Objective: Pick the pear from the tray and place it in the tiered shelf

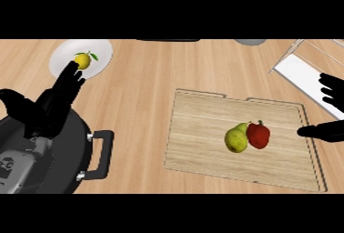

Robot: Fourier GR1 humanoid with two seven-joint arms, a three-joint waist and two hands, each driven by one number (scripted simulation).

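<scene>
Right hand (328,109) at 3 o'clock, only partly in view at the edge: fingers (332,88) spread wide above, thumb jutting left below, nothing between them. Holds nothing. It sits over the right rim of the tray (201,154), thumb tip near the tray's right edge, well apart from the fruit.

Left hand (57,98) at 9 o'clock, fingers straight and pointing up, open, empty, resting. It lies over a black pot (60,168) with a side handle at 8 o'clock. Fingertips show just below a lemon (83,60) on a white plate (97,48) at 11 o'clock; can't tell if they touch it.

Pear (236,138), yellow-green, stands on the wooden tray just right of centre, about 4 o'clock. Red pepper (259,135) is right beside it on the right, the two touching or nearly so. Shelf (302,75), white with thin metal posts, at 2 o'clock, partly cut off by the frame and partly behind the right hand. Grey round thing (250,41) at 1 o'clock on the counter (148,91), too cropped to name.

Step, judged: approach to the pear, no grasp yet; task barely started. Next move calls for the right hand to travel left past the pepper and close on the pear alone. The pepper stands between hand and pear, so a top-down or front-side grasp looks safer than a sweep from the right. Then lift and carry up-right to the shelf.
</scene>
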